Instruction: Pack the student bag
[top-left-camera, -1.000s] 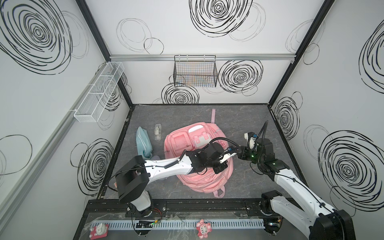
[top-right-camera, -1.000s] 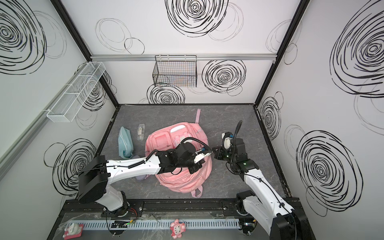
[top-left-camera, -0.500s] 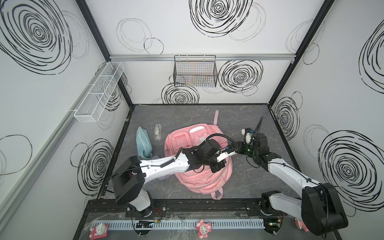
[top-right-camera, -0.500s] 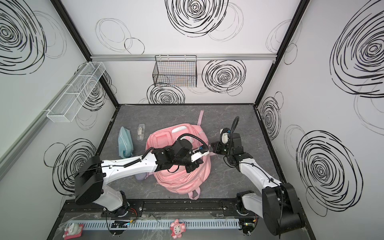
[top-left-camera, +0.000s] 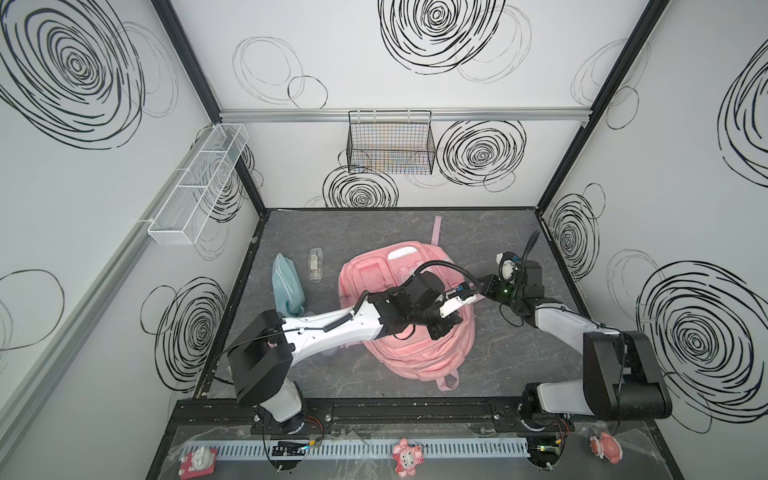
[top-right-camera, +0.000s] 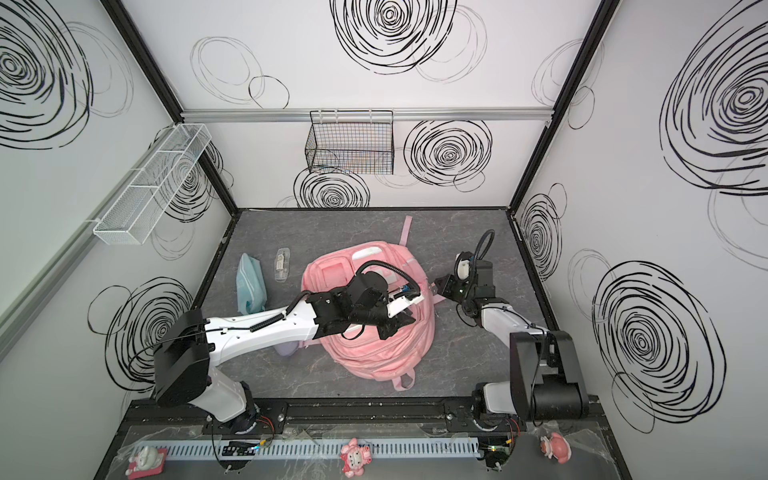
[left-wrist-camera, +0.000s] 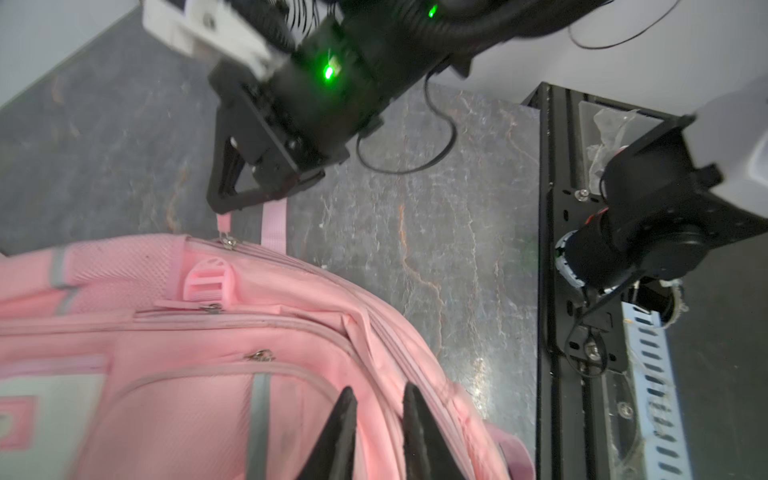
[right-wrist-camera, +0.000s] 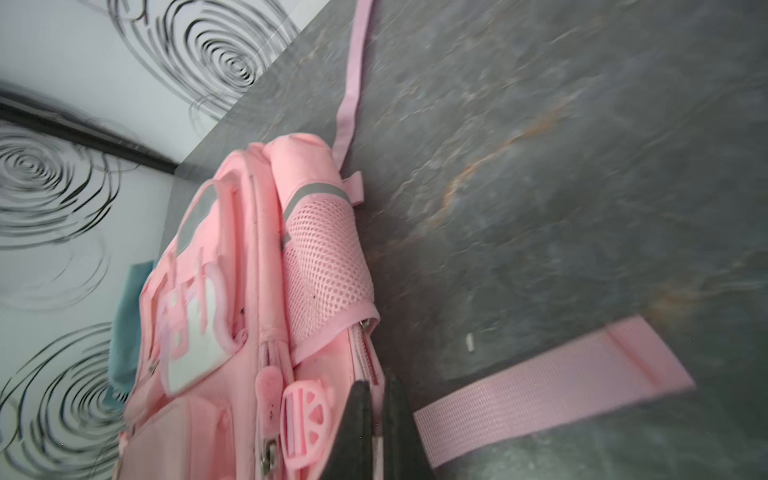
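The pink student bag (top-left-camera: 415, 357) (top-right-camera: 374, 357) lies front up in the middle of the grey floor. My left gripper (left-wrist-camera: 382, 395) hovers over its right side (top-left-camera: 446, 326), jaws apart, with only bag fabric (left-wrist-camera: 208, 374) under and between them. My right gripper (left-wrist-camera: 222, 208) (top-left-camera: 478, 287) sits at the bag's right edge, pinching a pink zipper pull (left-wrist-camera: 225, 224) that runs taut to its slider. In the right wrist view the jaws (right-wrist-camera: 377, 384) stand nearly together beside the side mesh pocket (right-wrist-camera: 324, 266).
A teal pouch (top-left-camera: 286, 284) and a small clear case (top-left-camera: 316, 266) lie left of the bag. A loose pink strap (right-wrist-camera: 548, 382) lies on the floor beside it. On the walls hang a black wire basket (top-left-camera: 390, 145) and a white mesh shelf (top-left-camera: 199, 183).
My left gripper's jaws have parted and it has shifted a little toward the back. The right gripper has drawn toward the back along the bag's edge, and its arm has folded in.
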